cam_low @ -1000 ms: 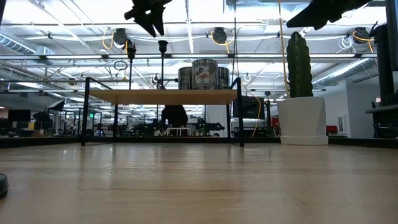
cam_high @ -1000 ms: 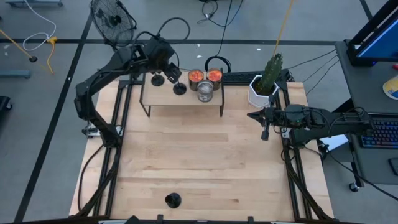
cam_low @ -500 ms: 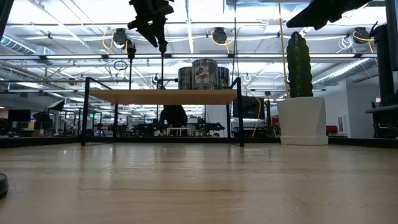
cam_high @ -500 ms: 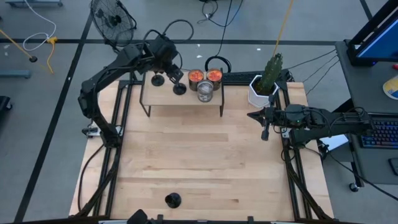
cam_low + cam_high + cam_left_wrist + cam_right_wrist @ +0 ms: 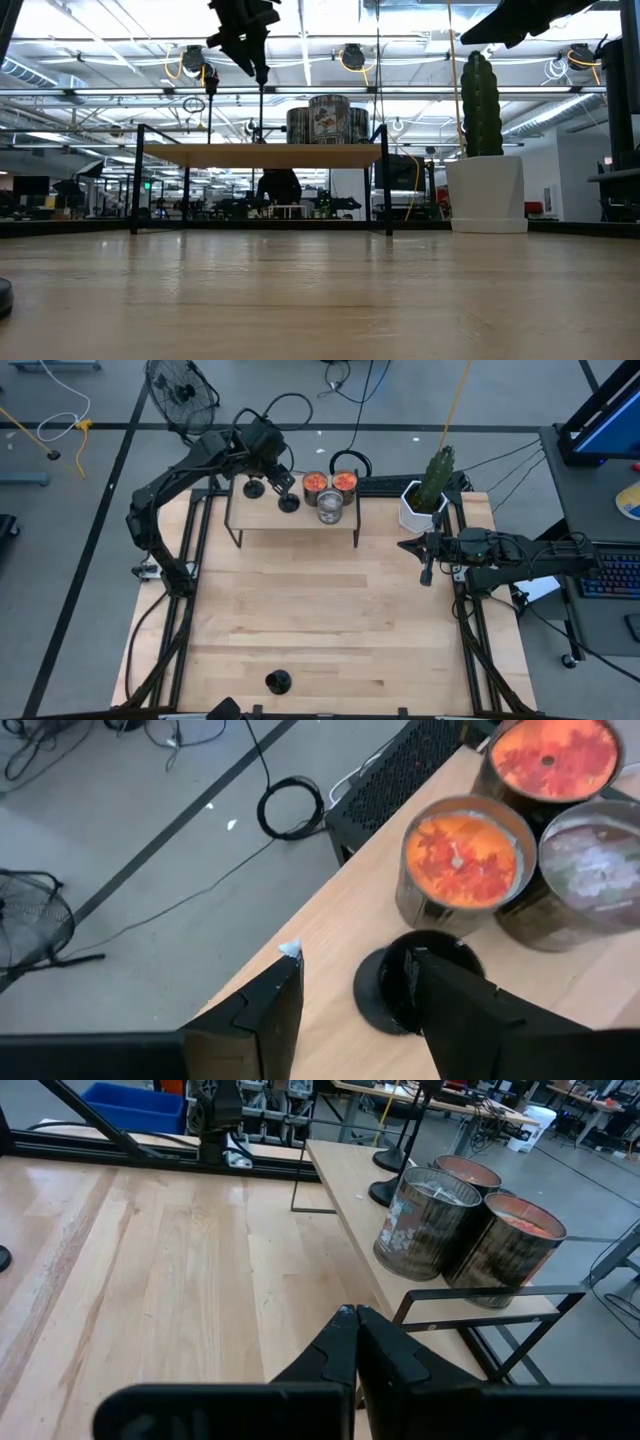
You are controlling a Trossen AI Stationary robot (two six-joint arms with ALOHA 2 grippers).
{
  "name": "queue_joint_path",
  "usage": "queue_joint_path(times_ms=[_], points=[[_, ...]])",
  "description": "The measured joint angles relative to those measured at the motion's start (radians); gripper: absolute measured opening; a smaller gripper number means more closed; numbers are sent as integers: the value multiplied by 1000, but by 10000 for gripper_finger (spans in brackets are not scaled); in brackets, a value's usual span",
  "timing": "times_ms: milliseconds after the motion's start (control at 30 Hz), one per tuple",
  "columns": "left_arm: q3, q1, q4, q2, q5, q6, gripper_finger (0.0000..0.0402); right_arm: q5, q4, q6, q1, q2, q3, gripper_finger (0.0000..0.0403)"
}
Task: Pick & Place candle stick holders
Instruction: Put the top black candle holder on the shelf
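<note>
Two black candle stick holders stand by their round bases on a small raised wooden shelf at the table's far side. One is to the left, the other next to the tins. My left gripper hangs open over the right-hand holder. That holder's top sits right under the fingertips, close to one finger. A third holder stands on the table near its front edge. My right gripper waits shut above the table's right side. My left gripper comes at the right-hand holder's top slanting down from the far left. Its fingers stand apart, one of them right beside the top. I cannot tell whether that finger touches it. The holder stands upright on the shelf.
Three tins, two with orange candle tops, crowd the shelf just right of the holders. A white pot with a cactus stands at the far right. Black frame rails run along both table sides. Bare wood lies between the shelf and the front edge.
My left gripper has sunk a little over the right-hand holder. It has then held still there. The holders have not moved.
</note>
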Motion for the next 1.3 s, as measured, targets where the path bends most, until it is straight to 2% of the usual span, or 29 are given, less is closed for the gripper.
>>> queue_joint_path(times_ms=[233,733,1300], points=[[0,-7,1,0,0,40,170,0,0,0,0,0,0,0],[3,-4,-8,22,69,74,15,0,0,0,0,0,0,0],[2,1,4,35,79,67,6,0,0,0,0,0,0,0]])
